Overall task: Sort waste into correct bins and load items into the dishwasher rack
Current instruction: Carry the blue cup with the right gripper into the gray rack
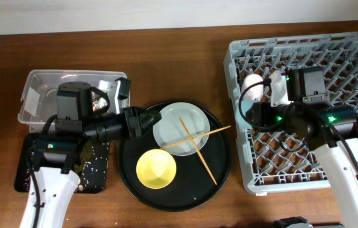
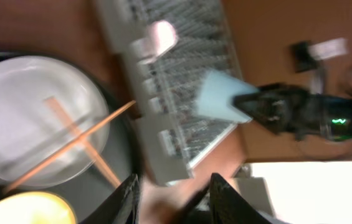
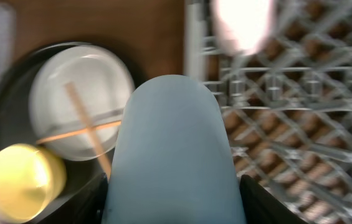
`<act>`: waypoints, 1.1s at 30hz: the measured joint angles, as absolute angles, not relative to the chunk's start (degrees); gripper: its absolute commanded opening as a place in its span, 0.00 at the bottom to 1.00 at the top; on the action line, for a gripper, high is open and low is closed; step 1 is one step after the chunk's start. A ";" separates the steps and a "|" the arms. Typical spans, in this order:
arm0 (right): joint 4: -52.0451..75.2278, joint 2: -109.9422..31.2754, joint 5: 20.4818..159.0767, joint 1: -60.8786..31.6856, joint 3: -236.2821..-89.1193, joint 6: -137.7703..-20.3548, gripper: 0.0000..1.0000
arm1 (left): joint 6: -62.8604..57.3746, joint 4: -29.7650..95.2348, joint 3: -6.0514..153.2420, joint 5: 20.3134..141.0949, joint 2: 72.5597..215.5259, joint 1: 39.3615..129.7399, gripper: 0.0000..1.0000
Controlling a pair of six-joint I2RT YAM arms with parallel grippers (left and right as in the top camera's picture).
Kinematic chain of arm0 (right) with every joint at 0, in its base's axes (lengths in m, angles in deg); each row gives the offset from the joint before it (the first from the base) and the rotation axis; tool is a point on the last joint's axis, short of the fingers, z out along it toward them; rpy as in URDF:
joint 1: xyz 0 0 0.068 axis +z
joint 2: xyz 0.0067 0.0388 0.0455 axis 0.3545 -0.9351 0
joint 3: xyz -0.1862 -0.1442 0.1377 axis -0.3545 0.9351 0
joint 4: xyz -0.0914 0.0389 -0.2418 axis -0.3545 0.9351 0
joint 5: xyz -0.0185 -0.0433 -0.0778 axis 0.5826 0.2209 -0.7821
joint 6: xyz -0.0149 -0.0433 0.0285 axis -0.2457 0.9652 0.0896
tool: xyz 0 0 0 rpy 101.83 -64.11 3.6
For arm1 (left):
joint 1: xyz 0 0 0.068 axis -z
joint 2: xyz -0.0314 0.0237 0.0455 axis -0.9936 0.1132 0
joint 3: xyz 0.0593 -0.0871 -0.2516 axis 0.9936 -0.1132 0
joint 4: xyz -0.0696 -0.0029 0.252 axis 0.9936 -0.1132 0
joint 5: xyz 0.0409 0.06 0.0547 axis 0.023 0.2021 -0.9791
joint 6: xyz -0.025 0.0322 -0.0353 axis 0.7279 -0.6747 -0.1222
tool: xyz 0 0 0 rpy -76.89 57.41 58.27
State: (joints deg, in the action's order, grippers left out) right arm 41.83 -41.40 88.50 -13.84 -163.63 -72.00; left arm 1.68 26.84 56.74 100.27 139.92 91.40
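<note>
Over the left part of the rack (image 1: 274,183), my right gripper (image 3: 172,200) held the blue cup (image 3: 172,143) beside the pink cup (image 1: 253,83). Left of the rack, my left gripper (image 2: 174,202) hung partly spread and empty near the plate (image 1: 177,123), chopsticks (image 1: 194,142) and yellow bowl (image 1: 156,168).

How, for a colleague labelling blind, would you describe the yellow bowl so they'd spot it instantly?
Find the big round black tray left of the grey rack. On its front-left part, nearer the robot than the pale plate, sits the yellow bowl: the only bright yellow thing there.
</note>
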 measured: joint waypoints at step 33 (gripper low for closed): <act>52.28 -57.88 81.16 -13.80 -169.82 -73.45 0.84 | -6.47 17.34 56.72 85.53 139.94 91.40 0.36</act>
